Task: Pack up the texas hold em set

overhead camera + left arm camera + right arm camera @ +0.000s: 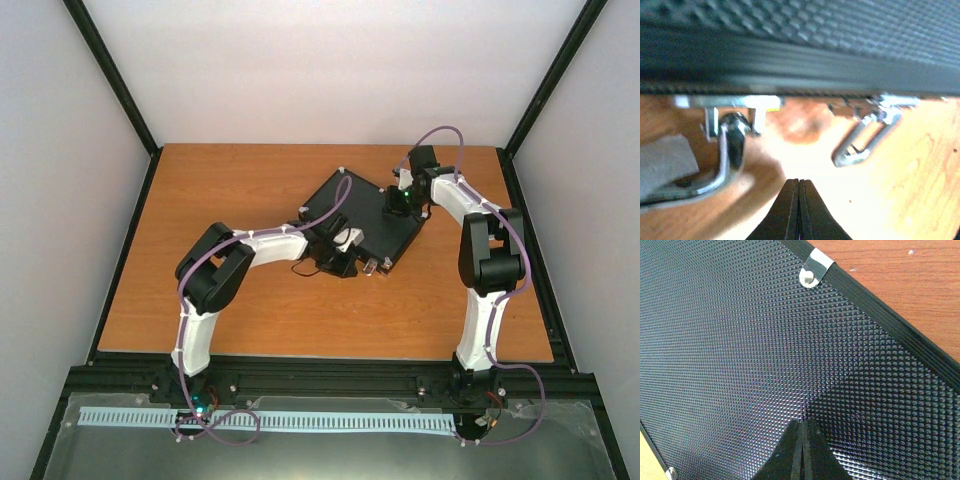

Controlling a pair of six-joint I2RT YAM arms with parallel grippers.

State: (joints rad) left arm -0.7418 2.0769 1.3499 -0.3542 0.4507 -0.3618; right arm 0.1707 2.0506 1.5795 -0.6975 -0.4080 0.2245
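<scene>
Poker case (365, 212), black and flat, lies closed on the wooden table (250, 310), a little beyond the middle and turned corner-on, so its edges run diagonally to the table's sides. No chips, dice or other loose pieces show on the table around it.

The left gripper (342, 262) is down at the case's near-left edge, its fingers pressed together with nothing between them. From its wrist camera the closed tips (799, 200) point at the side of the case (800, 55) but stand just clear of it over bare wood. A chrome handle (727, 145) sticks out of that edge on the left and a silver clasp (860, 145) on the right, both blurred.

The right gripper (400, 203) is over the case's far-right part. Its fingers (802, 450) are also shut and empty, tips close above the dimpled black lid (765, 340), near a small silver corner plate (815, 269). Whether they touch the lid I cannot tell.
</scene>
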